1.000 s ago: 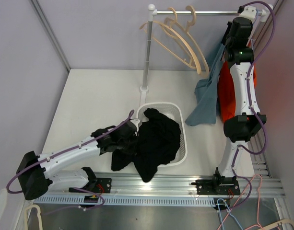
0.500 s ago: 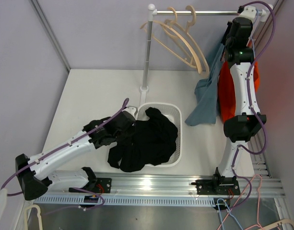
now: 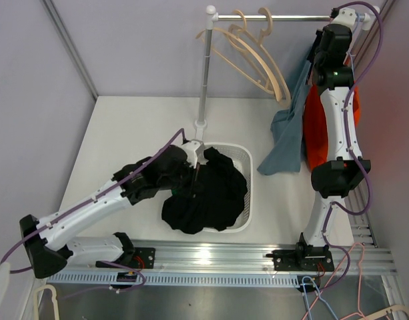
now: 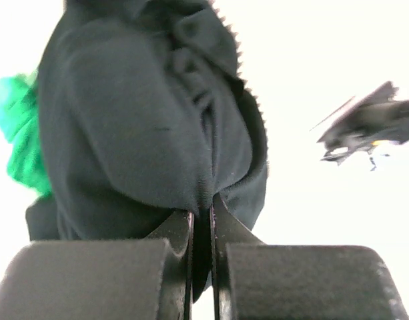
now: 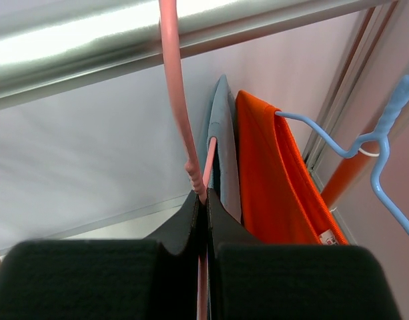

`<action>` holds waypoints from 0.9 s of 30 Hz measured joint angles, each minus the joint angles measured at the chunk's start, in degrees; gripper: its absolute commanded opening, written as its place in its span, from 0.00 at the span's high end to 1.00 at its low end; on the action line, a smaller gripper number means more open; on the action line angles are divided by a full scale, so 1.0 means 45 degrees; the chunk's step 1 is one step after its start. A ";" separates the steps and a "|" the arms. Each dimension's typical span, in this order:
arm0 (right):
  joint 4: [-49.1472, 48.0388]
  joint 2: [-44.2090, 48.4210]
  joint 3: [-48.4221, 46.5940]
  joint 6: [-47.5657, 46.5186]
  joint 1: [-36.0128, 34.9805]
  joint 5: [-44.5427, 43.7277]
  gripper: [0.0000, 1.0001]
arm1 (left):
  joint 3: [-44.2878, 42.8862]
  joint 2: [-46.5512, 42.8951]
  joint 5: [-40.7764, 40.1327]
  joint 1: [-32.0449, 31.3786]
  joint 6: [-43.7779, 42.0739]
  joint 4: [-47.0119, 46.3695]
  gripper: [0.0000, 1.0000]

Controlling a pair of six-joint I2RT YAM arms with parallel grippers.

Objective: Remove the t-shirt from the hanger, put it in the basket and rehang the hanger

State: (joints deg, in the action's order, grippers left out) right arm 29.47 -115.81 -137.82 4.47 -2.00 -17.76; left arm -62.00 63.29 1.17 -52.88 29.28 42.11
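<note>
A black t-shirt (image 3: 214, 193) lies bunched over the white basket (image 3: 248, 200), its lower part draped over the near rim. My left gripper (image 3: 191, 179) is at the shirt's left side, shut on a fold of the black t-shirt (image 4: 137, 120); in the left wrist view the cloth is pinched between the tips of my left gripper (image 4: 202, 215). High at the rail, my right gripper (image 5: 205, 198) is shut on the neck of a pink hanger (image 5: 177, 100). A grey-blue t-shirt (image 3: 287, 140) hangs from that hanger.
An orange garment (image 3: 314, 133) hangs on a blue hanger (image 5: 384, 133) right of the grey-blue shirt. Bare wooden hangers (image 3: 257, 57) hang on the rail (image 3: 277, 18), whose post (image 3: 203, 80) stands behind the basket. Green cloth (image 4: 21, 133) shows beside the black shirt.
My left arm has risen and lifted a fold of the black t-shirt, which already lay over the basket. Its jaws have closed tighter on the cloth. The right arm has not moved.
</note>
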 measured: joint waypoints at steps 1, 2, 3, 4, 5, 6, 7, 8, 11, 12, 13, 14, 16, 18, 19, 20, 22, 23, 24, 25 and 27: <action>0.0010 0.0019 0.0000 0.0010 0.0000 0.0053 1.00 | -0.0151 0.0165 0.0306 0.0019 -0.0053 -0.0330 0.99; 0.0034 0.0044 0.0000 0.0019 0.0000 0.0087 1.00 | -0.0393 0.0466 0.0733 0.0068 -0.0073 -0.0709 0.99; 0.0053 0.0087 0.0000 0.0039 0.0000 0.0136 1.00 | -0.0617 0.0894 0.1107 0.0107 -0.0073 -0.1127 1.00; 0.0068 0.0146 0.0000 0.0073 0.0000 0.0180 1.00 | -0.0821 0.1535 0.1481 0.0141 -0.0063 -0.1647 0.99; 0.0078 0.0214 0.0000 0.0102 0.0000 0.0228 1.00 | -0.0952 0.2069 0.1724 0.0151 -0.0049 -0.2074 1.00; 0.0092 0.0311 0.0000 0.0151 0.0000 0.0301 1.00 | -0.1020 0.2817 0.1991 0.0170 -0.0015 -0.2628 1.00; 0.0121 0.0423 0.0000 0.0189 0.0000 0.0369 1.00 | -0.1030 0.3667 0.2239 0.0194 0.0049 -0.3099 1.00; 0.0175 0.0554 0.0000 0.0219 0.0000 0.0403 1.00 | -0.1039 0.4454 0.2453 0.0223 0.0107 -0.3487 1.00; 0.0461 0.1093 0.0000 0.0291 0.0000 0.0602 1.00 | -0.1044 0.7101 0.3007 0.0379 0.0393 -0.4381 0.99; 0.0568 0.1307 0.0000 0.0311 0.0000 0.0661 1.00 | -0.1044 0.7966 0.3152 0.0452 0.0520 -0.4614 1.00; 0.0685 0.1564 0.0005 0.0335 0.0000 0.0748 1.00 | -0.1044 0.8660 0.3249 0.0520 0.0675 -0.4770 0.95; 0.0767 0.1797 0.0005 0.0350 0.0000 0.0826 1.00 | -0.1044 0.9233 0.3371 0.0597 0.0865 -0.4896 0.84; 0.0894 0.2346 0.0005 0.0403 0.0000 0.0981 1.00 | -0.1049 0.9729 0.3861 0.0748 0.1205 -0.5246 0.29; 0.1015 0.2866 0.0010 0.0447 0.0000 0.1127 1.00 | -0.0903 0.9360 0.4143 0.0792 0.1540 -0.5678 0.05; 0.1059 0.3118 0.0029 0.0476 0.0000 0.1175 1.00 | -0.0748 0.8995 0.4017 0.0724 0.1627 -0.5960 0.01; 0.1117 0.3366 0.0044 0.0491 0.0000 0.1219 1.00 | -0.0481 0.8471 0.3672 0.0641 0.1622 -0.6120 0.01; 0.1350 0.3900 0.0291 0.0578 0.0000 0.1302 1.00 | -0.0010 0.7315 0.2778 0.0612 0.1588 -0.5882 0.01; 0.1409 0.4114 0.0403 0.0651 0.0000 0.1355 1.00 | 0.0141 0.6717 0.2283 0.0617 0.1569 -0.5639 0.01; 0.1486 0.4299 0.0476 0.0753 0.0000 0.1394 1.00 | 0.0204 0.6105 0.1768 0.0612 0.1496 -0.5348 0.01; 0.1598 0.4469 0.0559 0.0908 0.0000 0.1438 1.00 | 0.0204 0.5382 0.1282 0.0597 0.1433 -0.5051 0.01; 0.1889 0.4745 0.0763 0.1268 0.0000 0.1540 1.00 | 0.0204 0.3983 0.0364 0.0495 0.1239 -0.4682 0.00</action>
State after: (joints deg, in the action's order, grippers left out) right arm 37.98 -94.45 -134.39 10.17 -2.00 -10.83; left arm -61.08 81.21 2.81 -50.65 34.85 21.04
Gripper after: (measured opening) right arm 0.021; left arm 0.993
